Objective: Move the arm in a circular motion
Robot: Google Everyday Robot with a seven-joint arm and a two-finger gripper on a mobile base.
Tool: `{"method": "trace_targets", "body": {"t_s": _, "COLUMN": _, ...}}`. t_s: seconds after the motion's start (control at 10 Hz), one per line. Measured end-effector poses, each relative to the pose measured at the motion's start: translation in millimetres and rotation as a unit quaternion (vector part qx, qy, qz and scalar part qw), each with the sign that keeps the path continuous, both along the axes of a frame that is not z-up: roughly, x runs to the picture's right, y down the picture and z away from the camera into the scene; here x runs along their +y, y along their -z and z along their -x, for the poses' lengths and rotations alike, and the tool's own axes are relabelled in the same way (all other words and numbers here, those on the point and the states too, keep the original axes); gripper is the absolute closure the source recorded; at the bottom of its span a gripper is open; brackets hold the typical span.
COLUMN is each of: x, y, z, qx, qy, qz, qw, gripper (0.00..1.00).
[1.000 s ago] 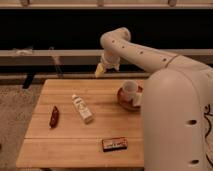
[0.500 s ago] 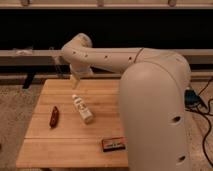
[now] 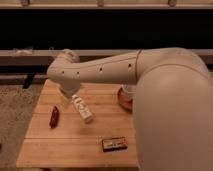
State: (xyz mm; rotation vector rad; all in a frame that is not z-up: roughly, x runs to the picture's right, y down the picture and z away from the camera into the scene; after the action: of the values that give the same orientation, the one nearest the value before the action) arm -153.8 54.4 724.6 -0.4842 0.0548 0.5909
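Observation:
The large glossy white arm [image 3: 115, 70] reaches from the right of the camera view leftward over the wooden table [image 3: 75, 142]. Its bulky near segment [image 3: 175, 115] fills the right side. A bulbous joint [image 3: 62, 70] sits over the table's back left part. From there a short segment points down to the gripper [image 3: 67, 100], a pale yellowish tip well above the table's left rear, seen close beside the top of a white bottle [image 3: 82, 109].
The white bottle lies on the table's left half. A dark red packet [image 3: 54, 116] lies near the left edge. A dark flat box [image 3: 114, 144] lies near the front. A reddish bowl [image 3: 124, 97] is partly hidden by the arm. A dark shelf runs behind.
The arm has swept leftward across the table and lower. Its tip has moved from left of the bowl, over the table's rear, to the table's left rear beside the bottle. The objects have not moved.

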Motion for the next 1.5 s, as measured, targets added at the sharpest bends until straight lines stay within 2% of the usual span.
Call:
{"method": "trace_targets", "body": {"t_s": 0.1, "x": 11, "y": 6.5, "z": -13, "qx": 0.000, "qy": -0.004, "qz": 0.006, "qw": 1.0000, "gripper": 0.20}}
{"method": "trace_targets", "body": {"t_s": 0.2, "x": 23, "y": 11.9, "z": -36, "qx": 0.008, "qy": -0.016, "qz": 0.014, "qw": 0.9997, "gripper": 0.20}}
{"method": "trace_targets", "body": {"t_s": 0.4, "x": 38, "y": 14.1, "z": -89, "qx": 0.030, "qy": -0.059, "qz": 0.036, "qw": 0.9972, "gripper": 0.20}}
{"method": "trace_targets", "body": {"t_s": 0.5, "x": 40, "y": 11.7, "z": -116, "qx": 0.043, "qy": -0.082, "qz": 0.044, "qw": 0.9947, "gripper": 0.20}}
{"method": "trace_targets", "body": {"t_s": 0.6, "x": 40, "y": 5.6, "z": -154, "qx": 0.064, "qy": -0.118, "qz": 0.054, "qw": 0.9895, "gripper": 0.20}}
{"method": "trace_targets", "body": {"t_s": 0.7, "x": 38, "y": 0.3, "z": -176, "qx": 0.075, "qy": -0.138, "qz": 0.059, "qw": 0.9858, "gripper": 0.20}}
{"method": "trace_targets", "body": {"t_s": 0.9, "x": 21, "y": -23.2, "z": -237, "qx": 0.109, "qy": -0.191, "qz": 0.069, "qw": 0.9730, "gripper": 0.20}}
{"method": "trace_targets", "body": {"t_s": 1.2, "x": -19, "y": -61.6, "z": -291, "qx": 0.146, "qy": -0.239, "qz": 0.073, "qw": 0.9572, "gripper": 0.20}}
{"method": "trace_targets", "body": {"t_s": 1.3, "x": -42, "y": -77.4, "z": -304, "qx": 0.157, "qy": -0.250, "qz": 0.068, "qw": 0.9530, "gripper": 0.20}}
{"method": "trace_targets", "body": {"t_s": 1.5, "x": -81, "y": -100.9, "z": -314, "qx": 0.171, "qy": -0.256, "qz": 0.057, "qw": 0.9497, "gripper": 0.20}}
